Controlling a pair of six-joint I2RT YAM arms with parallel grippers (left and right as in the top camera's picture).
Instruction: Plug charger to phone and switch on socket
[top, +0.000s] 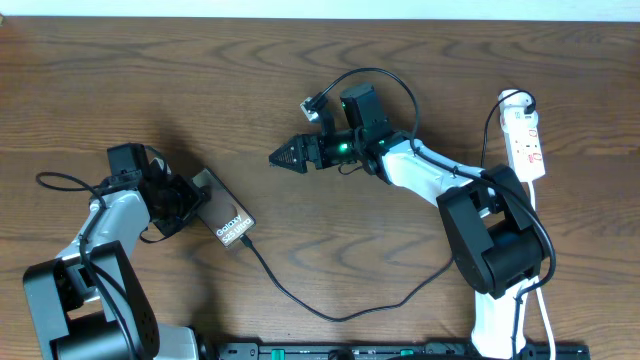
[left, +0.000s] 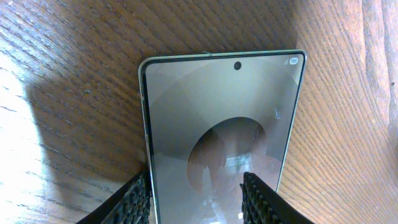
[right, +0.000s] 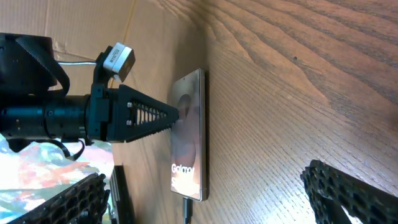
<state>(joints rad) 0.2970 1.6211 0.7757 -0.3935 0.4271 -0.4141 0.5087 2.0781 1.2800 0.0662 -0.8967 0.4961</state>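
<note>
On the tabletop at left, the left pincer is part open over the phone, charger apparently seated in its end; the right pincer, wide open and empty mid-table, should close and press squarely on the socket at far right to switch it on.

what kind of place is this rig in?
Likely a robotics test bench: wood-grain table, left gripper and right gripper over it, a phone and white power strip laid out as props.
</note>
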